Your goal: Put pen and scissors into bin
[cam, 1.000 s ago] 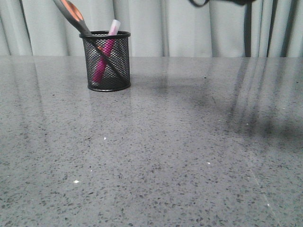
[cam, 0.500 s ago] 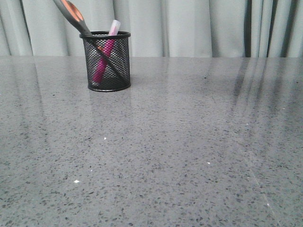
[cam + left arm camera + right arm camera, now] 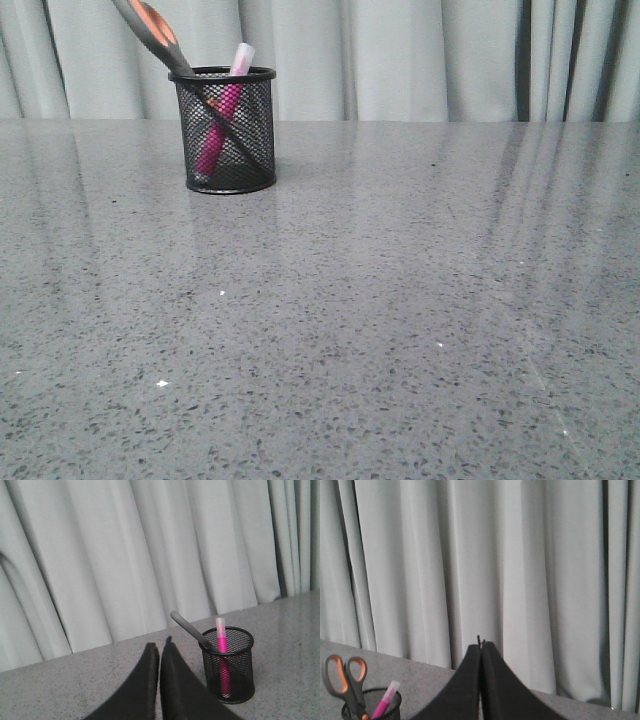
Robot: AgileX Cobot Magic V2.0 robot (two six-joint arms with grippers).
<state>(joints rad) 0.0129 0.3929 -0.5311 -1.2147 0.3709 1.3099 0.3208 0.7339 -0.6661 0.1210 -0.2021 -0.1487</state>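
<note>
The bin [image 3: 226,129] stands upright on the far left of the bench [image 3: 380,320], with the pen [image 3: 222,122] leaning inside it, whitish cap up above the rim, and the scissors [image 3: 172,55] resting blades-down, their grey and orange handles projecting up and to the left past the rim. Pen and blades cross inside the mesh. Neither arm shows in the front view. The left tool [image 3: 159,652] is pressed together with nothing between its fingers, raised and apart from the bin; the right tool [image 3: 480,650] is likewise closed on nothing, high and well apart. Judgement: both items are placed and only retreat remains. Do it well by keeping both tools clear of the overhanging handles, which could lever the light cup over if brushed
</note>
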